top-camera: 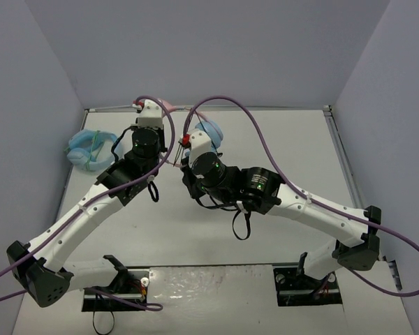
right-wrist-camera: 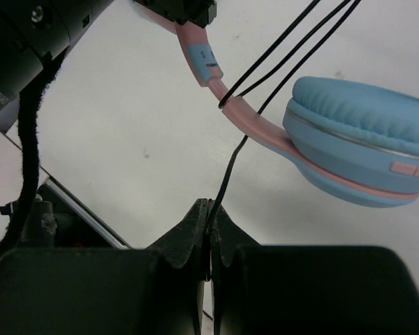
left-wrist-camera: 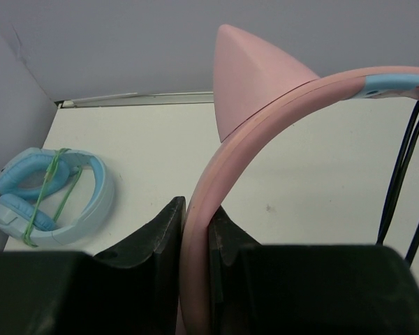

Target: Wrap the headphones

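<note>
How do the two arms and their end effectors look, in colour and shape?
Both the left arm and the right arm have white links and black joint housings with small green lights. A thin purple cable loops along each. The left end effector and right end effector have black, wedge-shaped fingers.

A second headset, all light blue [top-camera: 91, 149], lies folded on the white worktop [top-camera: 195, 237] at its far left, close to the left wall [top-camera: 28, 105]. A thin green cord [left-wrist-camera: 39, 209] runs across its cushions and band. A pale rail [left-wrist-camera: 140, 99] edges the worktop's back, under the grey rear wall [top-camera: 209, 49]
</note>
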